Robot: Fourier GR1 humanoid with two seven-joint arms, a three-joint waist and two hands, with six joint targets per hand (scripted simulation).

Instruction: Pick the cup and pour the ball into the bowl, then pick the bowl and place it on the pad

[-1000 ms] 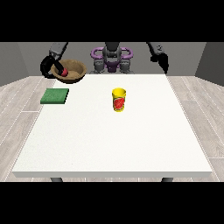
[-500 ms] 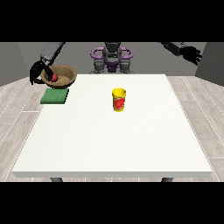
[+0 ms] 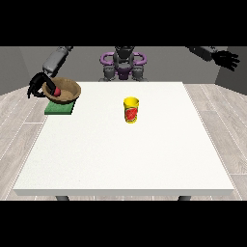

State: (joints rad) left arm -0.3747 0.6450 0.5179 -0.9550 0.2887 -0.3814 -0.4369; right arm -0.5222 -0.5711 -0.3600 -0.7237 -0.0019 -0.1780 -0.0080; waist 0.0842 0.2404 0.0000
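One hand (image 3: 37, 87) at the view's left grips the bowl (image 3: 61, 90), ball (image 3: 56, 90) inside, over the far-left pad (image 3: 59, 109); next, I judge, lower and release.

— What do we see of the arms, far side?
— At left, the arm slopes down; the hand at the view's left (image 3: 36, 86) curls its fingers. At right, we find the hand at the view's right (image 3: 226, 59) raised high, fingers spread.
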